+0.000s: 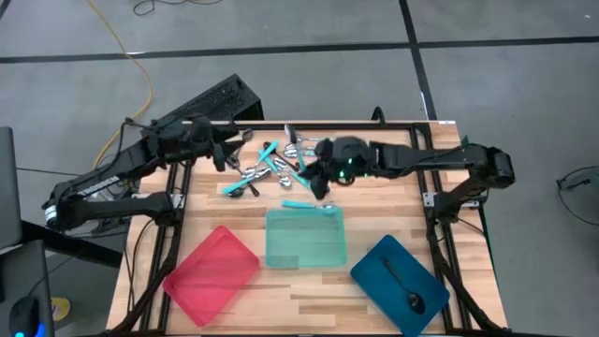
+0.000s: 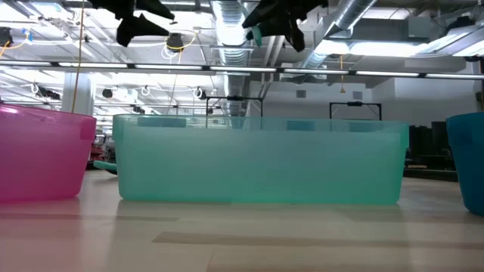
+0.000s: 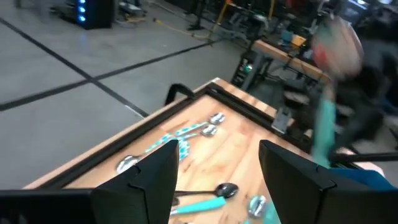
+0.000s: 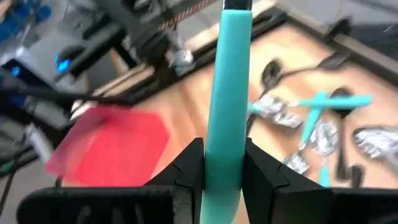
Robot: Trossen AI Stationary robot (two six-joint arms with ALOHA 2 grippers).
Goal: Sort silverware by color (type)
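The right gripper [image 4: 222, 163] pinches a turquoise-handled spoon [image 4: 227, 93] by what seems its handle end, above the spoon pile [image 1: 271, 168], so it may swing loose before the translucent teal tray [image 1: 305, 239], while the left gripper [image 3: 217, 174] hovers open.

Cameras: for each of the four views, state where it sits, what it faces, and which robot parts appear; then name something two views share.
High view: overhead, looking down on the table, both arms, spoon pile.
Low view: table-top height, facing the teal tray; arms overhead.
Left wrist view: past the open left gripper toward scattered spoons.
Right wrist view: right gripper shut on a turquoise-handled spoon.
Shared: the red tray shows in the high, low and right wrist views.
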